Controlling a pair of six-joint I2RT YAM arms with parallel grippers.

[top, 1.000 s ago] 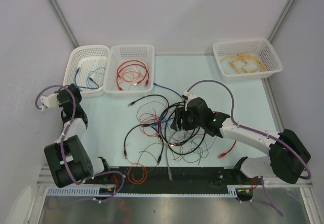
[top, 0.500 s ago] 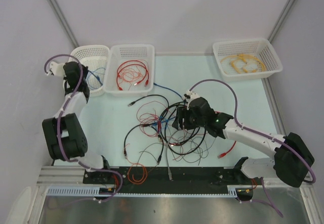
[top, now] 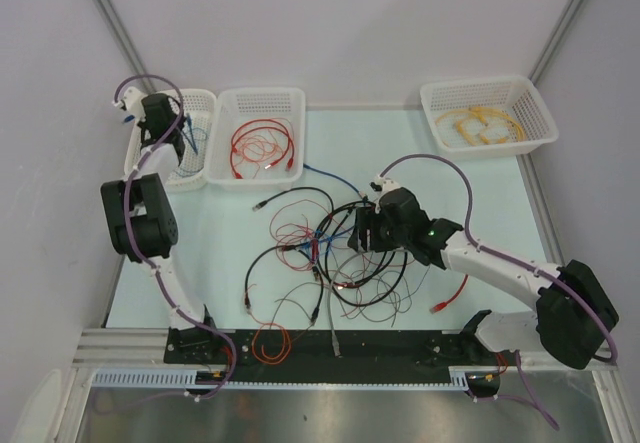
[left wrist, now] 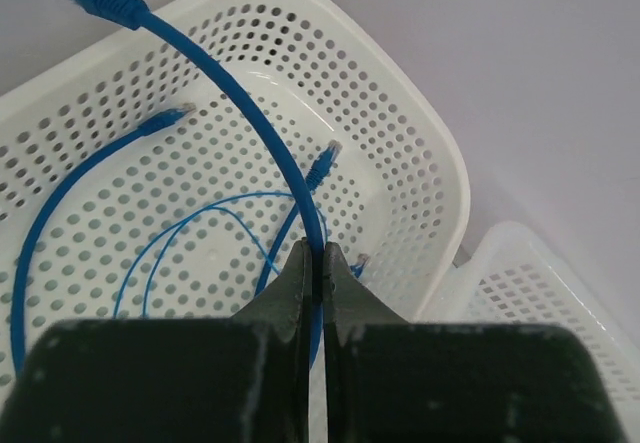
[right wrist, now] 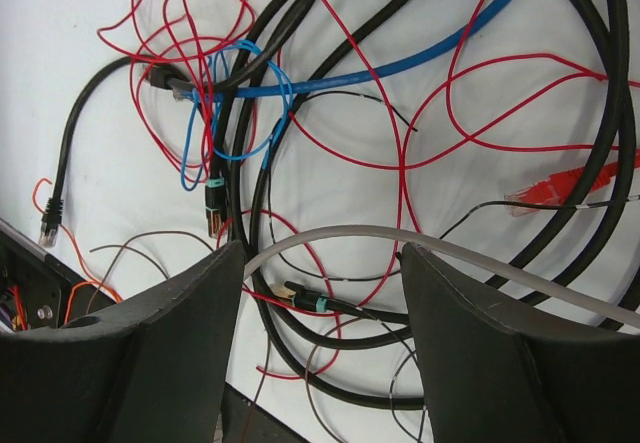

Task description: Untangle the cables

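Over the far-left white basket (left wrist: 400, 103), left fingers (left wrist: 290, 298) clamped on a blue cable (left wrist: 235, 98), right fingers (right wrist: 170, 353) apart above tangled cables (right wrist: 330, 82) on the counter (right wrist: 50, 23).

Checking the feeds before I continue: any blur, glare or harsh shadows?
Left wrist: left gripper dark and soft up close, blue cable and basket sharp. Right wrist: right gripper blurred, cables crisp. Top external: even light on the table, faint shadows, no glare.

Left white basket (top: 195, 94), middle basket (top: 262, 95), right basket (top: 490, 149), green table (top: 390, 143)
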